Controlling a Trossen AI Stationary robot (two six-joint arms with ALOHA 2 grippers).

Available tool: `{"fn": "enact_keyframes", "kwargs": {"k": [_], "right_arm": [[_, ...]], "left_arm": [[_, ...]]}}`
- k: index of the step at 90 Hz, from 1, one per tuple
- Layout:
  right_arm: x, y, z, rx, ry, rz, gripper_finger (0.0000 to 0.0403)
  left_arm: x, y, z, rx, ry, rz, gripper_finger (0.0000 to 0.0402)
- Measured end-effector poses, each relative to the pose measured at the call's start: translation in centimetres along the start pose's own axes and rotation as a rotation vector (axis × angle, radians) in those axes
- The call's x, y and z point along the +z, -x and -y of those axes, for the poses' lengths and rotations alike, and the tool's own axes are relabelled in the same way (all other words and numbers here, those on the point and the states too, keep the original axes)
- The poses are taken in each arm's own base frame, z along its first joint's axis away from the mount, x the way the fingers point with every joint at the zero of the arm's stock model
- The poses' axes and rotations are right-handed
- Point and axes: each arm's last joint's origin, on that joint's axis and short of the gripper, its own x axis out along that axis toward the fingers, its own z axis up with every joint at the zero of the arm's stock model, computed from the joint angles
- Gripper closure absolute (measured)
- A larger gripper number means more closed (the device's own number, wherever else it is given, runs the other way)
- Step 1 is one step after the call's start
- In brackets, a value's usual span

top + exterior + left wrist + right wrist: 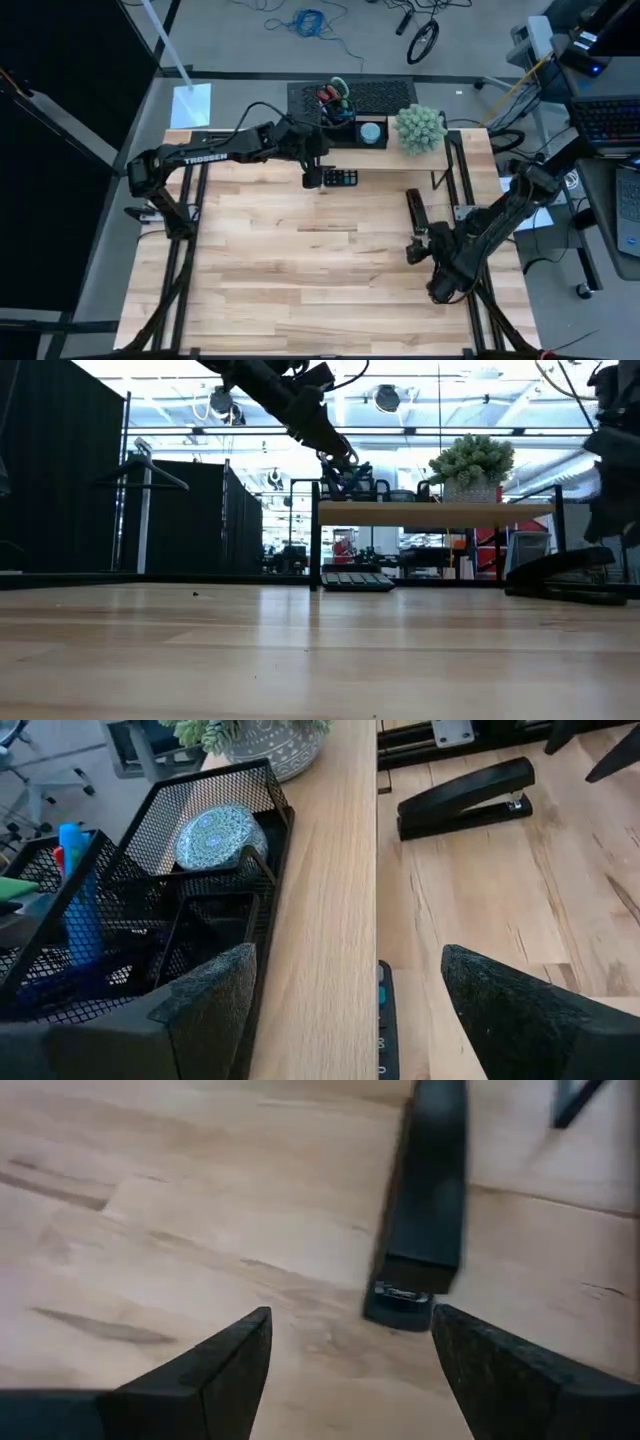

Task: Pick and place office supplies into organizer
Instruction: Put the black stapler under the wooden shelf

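Observation:
The black mesh organizer [345, 125] stands on a wooden shelf riser [330, 870] at the table's far edge. It holds a blue pen [78, 890], scissors with red and green handles [333, 95] and a round blue-grey disc [218, 835]. My left gripper [348, 960] hovers open just near of the organizer, above the shelf's front edge, with nothing between its fingers. A black stapler [413, 210] lies on the table right of centre. My right gripper [350, 1325] is open close above the table at the stapler's near end [400, 1302], apart from it.
A black calculator [340, 178] lies on the table under the left gripper. A fuzzy green plant ball in a pot [418, 128] stands on the riser right of the organizer. The riser's dark legs [315, 550] stand on the table. Bare wood spreads over the near half.

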Motion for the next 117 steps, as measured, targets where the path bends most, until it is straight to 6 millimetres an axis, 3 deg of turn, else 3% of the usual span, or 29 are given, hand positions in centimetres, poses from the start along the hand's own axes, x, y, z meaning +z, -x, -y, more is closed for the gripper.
{"fn": "enact_keyframes", "kwargs": {"k": [38, 61, 117], "right_arm": [[-0.6, -0.3, -0.2, 0.042, 0.072, 0.081, 0.0145], [-0.6, -0.4, -0.5, 0.052, 0.202, 0.086, 0.0145], [0.3, -1.1, 0.3, -0.111, 0.091, 0.084, 0.0145]], "left_arm": [[0.1, 0.0, 0.0, 0.005, 0.000, 0.013, 0.0093], [0.1, 0.0, -0.1, 0.005, 0.000, 0.012, 0.0093], [0.3, 0.0, -0.1, 0.014, -0.002, 0.033, 0.0093]]}}
